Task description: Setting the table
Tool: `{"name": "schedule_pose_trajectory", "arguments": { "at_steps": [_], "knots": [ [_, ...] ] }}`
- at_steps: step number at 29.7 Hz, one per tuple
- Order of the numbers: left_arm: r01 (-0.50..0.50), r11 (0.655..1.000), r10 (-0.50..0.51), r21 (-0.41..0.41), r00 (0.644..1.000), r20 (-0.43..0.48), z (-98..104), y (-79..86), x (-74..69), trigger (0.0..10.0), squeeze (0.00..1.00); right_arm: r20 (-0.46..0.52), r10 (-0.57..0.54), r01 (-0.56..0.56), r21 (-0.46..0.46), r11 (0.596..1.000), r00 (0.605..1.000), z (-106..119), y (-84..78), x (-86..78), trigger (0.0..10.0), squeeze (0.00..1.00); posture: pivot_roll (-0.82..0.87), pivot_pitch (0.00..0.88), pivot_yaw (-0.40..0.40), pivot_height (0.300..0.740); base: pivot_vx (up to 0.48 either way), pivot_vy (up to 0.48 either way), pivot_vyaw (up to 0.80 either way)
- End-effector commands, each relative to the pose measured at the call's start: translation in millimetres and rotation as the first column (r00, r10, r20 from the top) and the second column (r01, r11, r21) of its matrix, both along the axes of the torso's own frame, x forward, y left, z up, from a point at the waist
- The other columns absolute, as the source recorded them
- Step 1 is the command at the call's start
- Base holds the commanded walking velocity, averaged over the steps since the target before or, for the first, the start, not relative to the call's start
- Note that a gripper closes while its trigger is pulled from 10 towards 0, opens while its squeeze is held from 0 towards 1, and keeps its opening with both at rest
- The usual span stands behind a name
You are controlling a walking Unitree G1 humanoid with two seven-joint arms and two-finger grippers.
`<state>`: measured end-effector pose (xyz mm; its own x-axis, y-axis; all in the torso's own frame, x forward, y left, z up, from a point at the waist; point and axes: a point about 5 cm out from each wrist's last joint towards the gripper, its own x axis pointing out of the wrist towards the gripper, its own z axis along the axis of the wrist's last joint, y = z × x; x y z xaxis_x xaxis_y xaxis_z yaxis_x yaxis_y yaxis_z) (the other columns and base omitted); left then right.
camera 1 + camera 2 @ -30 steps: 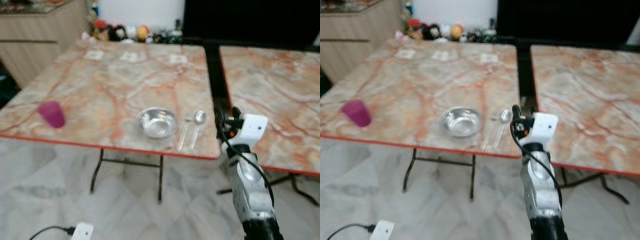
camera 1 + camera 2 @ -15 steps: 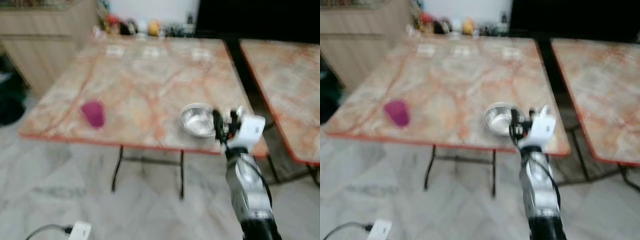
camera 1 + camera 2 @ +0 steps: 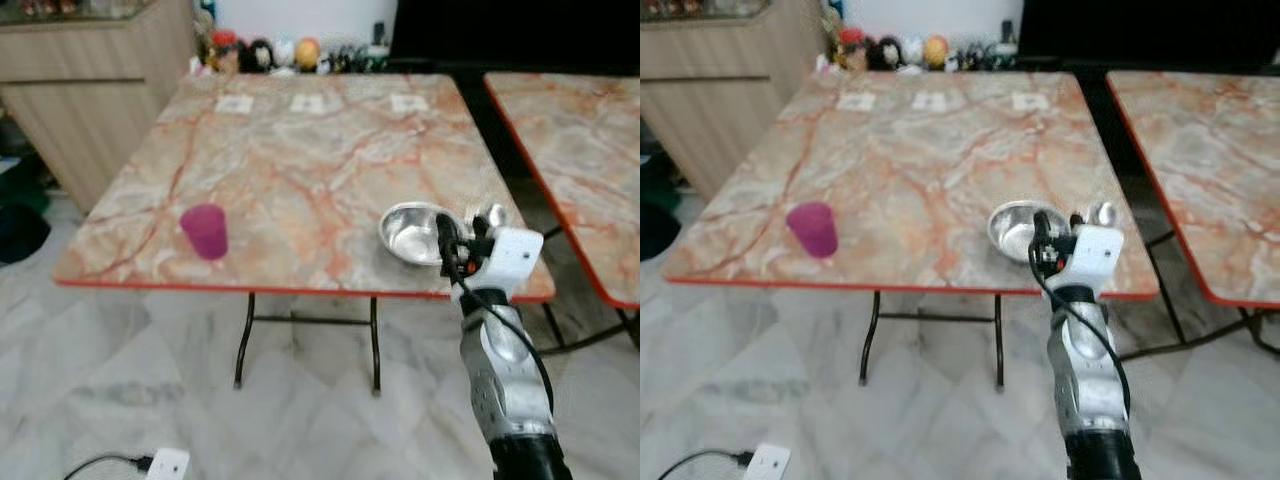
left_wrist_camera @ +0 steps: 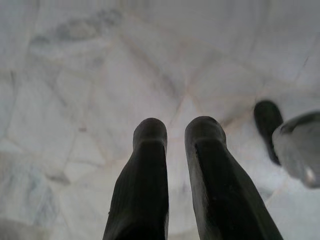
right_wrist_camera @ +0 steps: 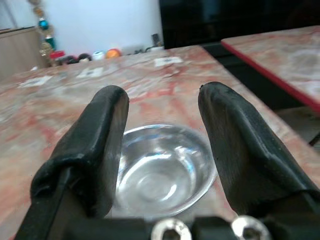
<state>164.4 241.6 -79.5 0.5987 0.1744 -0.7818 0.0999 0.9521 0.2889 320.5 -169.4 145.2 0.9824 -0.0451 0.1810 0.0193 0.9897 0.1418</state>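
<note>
Near the front right corner of the marble table (image 3: 300,150) stands a steel bowl (image 3: 412,232); from my right wrist view I see it shiny inside, with nothing in it. A spoon (image 3: 492,214) lies just beside it toward the corner, partly hidden by my arm. My right gripper (image 5: 162,150) is raised before the table's red front edge, its two fingers spread apart with the bowl between them but not touching it. A purple cup (image 3: 205,231) stands upright near the front left edge, well apart from the bowl. My left gripper (image 4: 175,145) hangs over the pale floor (image 3: 120,380), fingers close together, holding nothing. A second table (image 3: 590,150) stands to the right across a dark gap.
</note>
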Motion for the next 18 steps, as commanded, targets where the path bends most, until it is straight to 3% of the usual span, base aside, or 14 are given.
{"name": "schedule_pose_trajectory", "arguments": {
  "at_steps": [1,6,15,16,18],
  "knots": [
    [-0.013,1.0,0.013,-0.002,1.0,-0.022,-2,1.7,-6.0,10.0,0.0,-0.004,-0.004,0.004,0.004,1.0,1.0,-1,1.0,0.2,10.0,0.0,-0.05,0.081,0.021,0.74,0.352,0.0,0.0],
    [-0.013,1.0,0.013,0.001,1.0,-0.022,-2,1.6,-5.8,10.0,0.0,-0.013,-0.024,0.024,0.013,1.0,1.0,-3,-1.8,-0.4,10.0,0.0,-0.04,0.081,0.021,0.74,0.337,0.0,0.0],
    [-0.012,1.0,0.013,0.012,1.0,-0.02,-2,2.8,-6.6,10.0,0.0,-0.063,-0.137,0.139,0.036,0.99,0.989,-11,-16.8,-9.0,10.0,0.0,-0.04,0.084,0.019,0.74,0.0,0.0,0.0],
    [-0.012,1.0,0.013,0.013,1.0,-0.021,-2,3.1,-7.2,10.0,0.0,-0.071,-0.158,0.163,0.065,0.985,0.985,-14,-20.8,-13.9,10.0,0.95,-0.04,0.086,0.02,0.74,0.0,0.0,0.0],
    [-0.012,1.0,0.012,0.015,1.0,-0.022,-3,3.3,-7.5,10.0,0.0,-0.08,-0.177,0.184,0.08,0.98,0.981,-15,-24.0,-17.9,10.0,1.0,-0.05,0.087,0.019,0.74,0.0,0.0,0.0]
  ]
}}
